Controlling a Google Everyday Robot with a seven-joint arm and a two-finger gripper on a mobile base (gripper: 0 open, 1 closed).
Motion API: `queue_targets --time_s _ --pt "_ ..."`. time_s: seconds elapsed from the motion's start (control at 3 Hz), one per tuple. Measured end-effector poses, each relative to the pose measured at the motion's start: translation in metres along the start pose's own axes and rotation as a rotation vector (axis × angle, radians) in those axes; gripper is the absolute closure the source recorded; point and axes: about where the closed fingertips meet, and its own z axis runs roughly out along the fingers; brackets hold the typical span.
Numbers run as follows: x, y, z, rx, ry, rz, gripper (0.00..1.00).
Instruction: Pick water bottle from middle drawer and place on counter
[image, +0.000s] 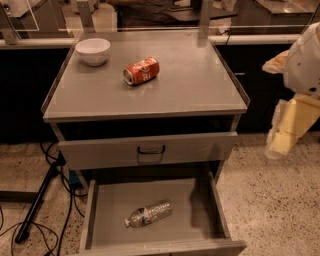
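**Water bottle not yet picked up**

Water bottle lies on its side on the floor of the open middle drawer, near the front wall. Your gripper hangs right of the cabinet, well apart from the bottle; it is open. Both steps, the pick and the place, remain. Come in from above and stay forward of the upper drawer front. On the counter, 1 can and 1 bowl sit left of centre, so the right half looks free. Mind the raised side rims.

The counter carries 2 things: a white bowl at its far left corner and a soda can on its side nearer the middle. The open middle drawer holds 1 water bottle lying flat. The gripper hangs right of the counter.
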Motion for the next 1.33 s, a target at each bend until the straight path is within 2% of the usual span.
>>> queue_targets --time_s 0.33,0.67,1.0,1.33 --pt "-0.013 0.005 0.019 -0.008 -0.044 -0.038 0.00" --pt "-0.038 0.002 0.050 -0.021 -0.068 -0.095 0.00" --pt "-0.038 0.002 0.051 -0.022 -0.068 -0.096 0.00" --pt "-0.044 0.011 0.057 -0.057 -0.078 -0.130 0.00"
